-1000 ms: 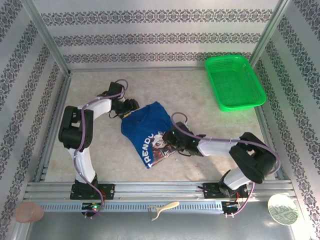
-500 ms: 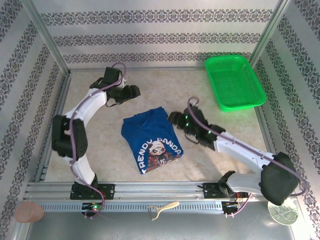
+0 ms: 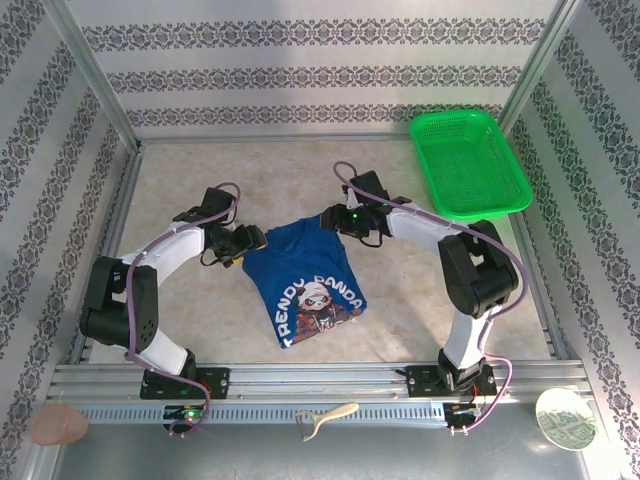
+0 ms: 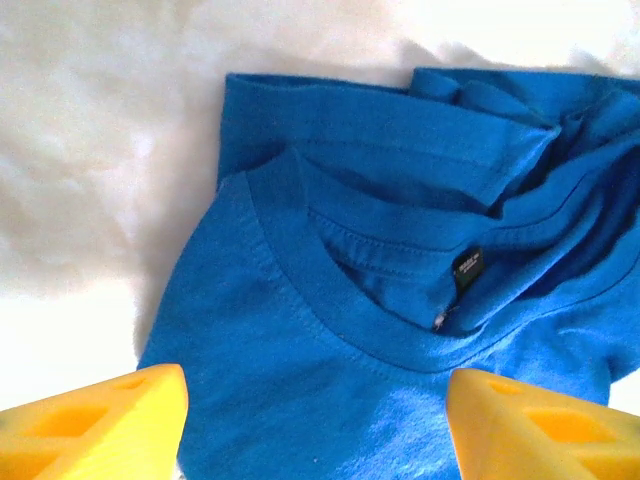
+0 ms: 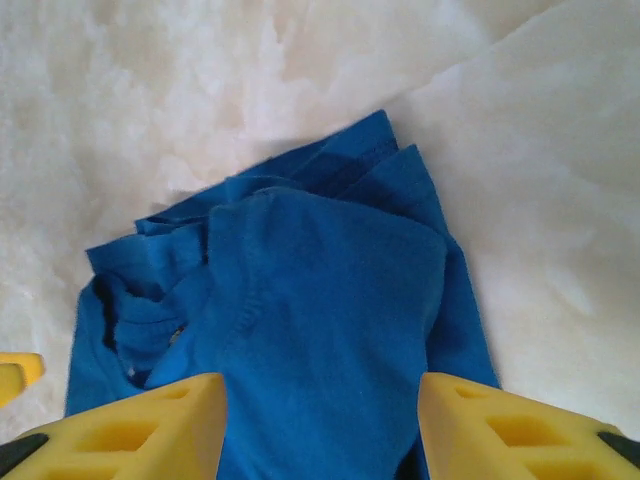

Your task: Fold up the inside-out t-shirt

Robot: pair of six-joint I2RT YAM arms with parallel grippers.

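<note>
**Both end effectors open at the collar end of the shirt**

The t-shirt (image 3: 308, 285) lies in the middle of the surface (image 3: 420, 290). It is gathered into a compact oblong with its white and red lettering facing up. Its long axis runs from the far side toward the arm bases, leaning a little so that the near end swings toward the robot's right. The collar end points away from the bases and the hem end toward them.

The left end effector (image 3: 250, 240) is at the shirt's far-left corner and the right end effector (image 3: 335, 220) is at its far-right corner, so the 2 bracket the collar edge. Both are open. In each wrist view the 2 yellow fingers (image 4: 100, 420) stand wide apart with blue cloth below the gap, and nothing is clamped. I cannot tell whether the tips touch the cloth.

The left wrist view shows the neckband (image 4: 290, 270), a small black label (image 4: 465, 268) and a folded-in sleeve (image 4: 400, 120) stacked in layers at this end. That stacking probably explains the placement. Taking both corners of 1 edge together would let the edge rise level and travel toward the near end without skewing the layers. A fold across the short axis looks like the step being set up.

The green basket (image 3: 468, 165) sits well apart at the far right.
</note>
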